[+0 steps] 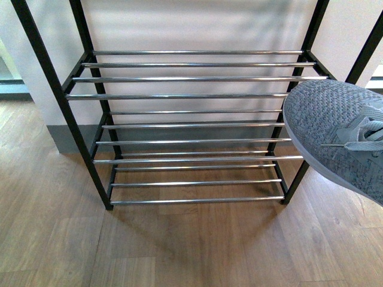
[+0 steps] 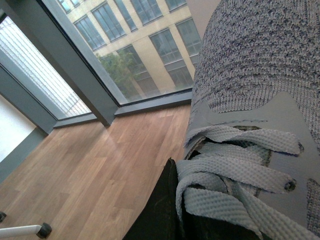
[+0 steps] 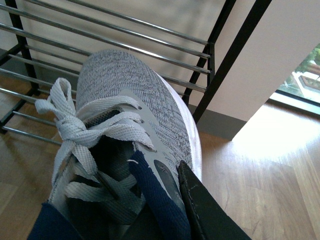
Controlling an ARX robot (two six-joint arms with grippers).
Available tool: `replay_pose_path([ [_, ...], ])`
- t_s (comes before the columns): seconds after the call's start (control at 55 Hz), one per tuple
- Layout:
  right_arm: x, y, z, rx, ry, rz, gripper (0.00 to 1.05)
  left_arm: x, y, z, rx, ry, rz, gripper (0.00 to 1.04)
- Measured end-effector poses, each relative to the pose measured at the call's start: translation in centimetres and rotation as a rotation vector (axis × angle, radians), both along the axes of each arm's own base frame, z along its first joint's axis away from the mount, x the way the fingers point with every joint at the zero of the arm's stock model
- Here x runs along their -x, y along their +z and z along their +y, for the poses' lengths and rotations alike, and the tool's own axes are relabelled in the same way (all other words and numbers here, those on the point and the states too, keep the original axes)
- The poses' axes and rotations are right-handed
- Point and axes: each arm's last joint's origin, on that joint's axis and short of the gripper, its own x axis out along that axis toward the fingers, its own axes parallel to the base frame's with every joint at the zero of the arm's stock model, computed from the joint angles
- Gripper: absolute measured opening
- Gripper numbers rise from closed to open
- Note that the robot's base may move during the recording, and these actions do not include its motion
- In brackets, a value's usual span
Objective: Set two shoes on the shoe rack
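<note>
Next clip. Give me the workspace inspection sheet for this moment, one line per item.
Surface: wood floor, bare in front of the rack.
Job's things: rack upright against the wall, its visible tiers hold nothing; right-arm shoe in the air in front of the rack's right posts; left-arm shoe fills the left wrist view and is absent from the front view.
Clutter: white leg with a black foot, on the floor.
Grippers: one black left finger lies against its shoe's laces; one right finger is at the collar; both seem shut on the shoes.
Cables: nothing seen.
Surroundings: pale wall; window facing a building.
</note>
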Motion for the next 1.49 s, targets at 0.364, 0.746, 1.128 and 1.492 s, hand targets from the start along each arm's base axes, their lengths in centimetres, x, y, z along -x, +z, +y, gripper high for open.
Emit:
replay_pose_path([
  [0.364,0.01,-0.01,0.05,-0.003,0.013,0.001,0.01,0.01,0.00,0.05,-0.001,0.015,0.000,0.02],
  [0.746,0.00,-0.01,0.04,-0.003,0.013,0.001,0.01,0.01,0.00,0.05,-0.001,0.014,0.000,0.02],
  [1.128,0.00,0.00,0.04,-0.002,0.010,0.000,0.01,0.01,0.00,0.04,-0.001,0.011,0.000,0.02],
  [1.492,0.01,-0.01,0.15,-0.007,0.033,0.002,0.01,0.02,0.01,0.08,-0.001,0.023,-0.001,0.02],
])
